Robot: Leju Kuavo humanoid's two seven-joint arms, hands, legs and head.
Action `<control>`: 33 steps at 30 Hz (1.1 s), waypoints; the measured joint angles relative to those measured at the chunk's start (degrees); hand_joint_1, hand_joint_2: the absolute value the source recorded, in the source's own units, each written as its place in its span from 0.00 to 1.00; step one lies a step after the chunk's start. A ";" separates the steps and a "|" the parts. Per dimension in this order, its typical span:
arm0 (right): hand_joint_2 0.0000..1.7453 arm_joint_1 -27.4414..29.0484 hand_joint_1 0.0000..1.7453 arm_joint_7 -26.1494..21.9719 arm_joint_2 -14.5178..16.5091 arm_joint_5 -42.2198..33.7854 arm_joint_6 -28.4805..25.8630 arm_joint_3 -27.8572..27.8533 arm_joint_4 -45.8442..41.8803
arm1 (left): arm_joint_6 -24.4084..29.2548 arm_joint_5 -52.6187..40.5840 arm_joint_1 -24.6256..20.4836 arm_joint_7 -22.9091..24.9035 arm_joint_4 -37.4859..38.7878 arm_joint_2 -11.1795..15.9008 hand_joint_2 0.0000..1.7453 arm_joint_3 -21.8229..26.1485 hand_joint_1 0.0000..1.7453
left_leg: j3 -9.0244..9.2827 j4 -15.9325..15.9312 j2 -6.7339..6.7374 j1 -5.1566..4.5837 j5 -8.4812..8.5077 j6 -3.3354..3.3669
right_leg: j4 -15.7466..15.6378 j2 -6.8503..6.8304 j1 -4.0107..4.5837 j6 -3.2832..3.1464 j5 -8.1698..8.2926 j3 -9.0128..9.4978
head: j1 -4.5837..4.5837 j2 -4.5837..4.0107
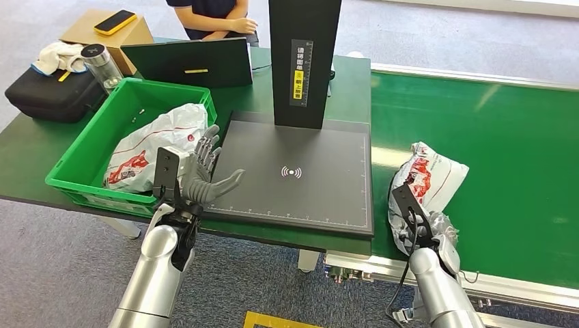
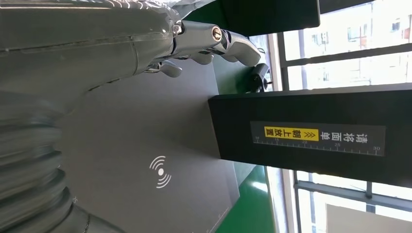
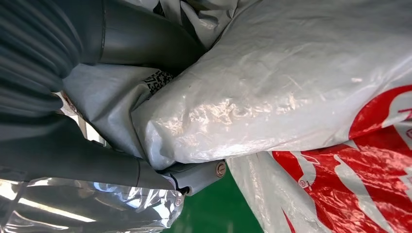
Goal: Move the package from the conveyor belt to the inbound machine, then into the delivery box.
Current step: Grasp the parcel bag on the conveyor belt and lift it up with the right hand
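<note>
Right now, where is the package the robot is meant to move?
In the head view the package lies on the green conveyor belt, right of the dark scanner pad, with the right hand gripping its near end.

The right hand (image 1: 425, 222) was mostly hidden behind the package (image 1: 425, 179) it gripped, its fingers out of sight. The bag's small barcode (image 3: 156, 80), beside the thumb (image 3: 194, 175), was too blurred to read, and picture edges cropped the bag

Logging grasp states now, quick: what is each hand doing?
Left hand: open, fingers spread, holding nothing, over the scanner pad's edge.
Right hand: gripping the white-and-red package on the conveyor belt.
</note>
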 joint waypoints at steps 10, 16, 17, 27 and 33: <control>1.00 3.20 1.00 2.71 -0.24 9.22 -20.21 -0.47 -6.83 | 0.57 0.49 1.26 0.89 -1.87 0.00 1.00 0.21 0.00 | -0.05 0.00 -0.02 -0.01 0.00 0.00 | 0.00 0.00 -0.01 0.00 0.00 -0.05 | 0.01 -0.01; 1.00 7.30 1.00 -4.91 0.78 7.91 -24.50 -2.77 -22.10 | -0.03 0.28 1.27 0.57 -2.08 -0.21 1.00 0.27 0.00 | -0.06 -0.01 -0.03 0.00 0.00 0.00 | 0.01 -0.03 0.00 -0.02 -0.03 -0.08 | -0.01 -0.01; 1.00 7.59 1.00 -5.18 0.90 7.96 -24.55 -3.07 -23.85 | -0.07 0.19 1.22 0.48 -2.07 -0.32 1.00 0.27 0.00 | -0.06 -0.01 -0.02 0.00 0.00 0.00 | 0.01 -0.02 0.00 -0.02 -0.03 -0.07 | -0.01 -0.01; 1.00 7.15 1.00 -10.13 1.31 14.05 -15.02 -1.91 -30.09 | -0.81 -0.04 -0.25 -0.87 -1.44 -0.58 1.00 0.27 0.00 | -0.04 -0.01 0.00 -0.01 0.00 0.00 | 0.02 0.01 -0.01 0.00 0.00 -0.03 | 0.01 0.00; 1.00 4.43 1.00 -12.02 -0.26 23.16 -5.68 5.74 -29.15 | -1.72 -0.05 -1.71 -1.97 -0.21 -0.45 1.00 0.34 0.00 | -0.05 0.00 -0.01 0.00 0.01 -0.02 | 0.04 0.00 0.00 0.00 0.00 -0.06 | 0.00 -0.01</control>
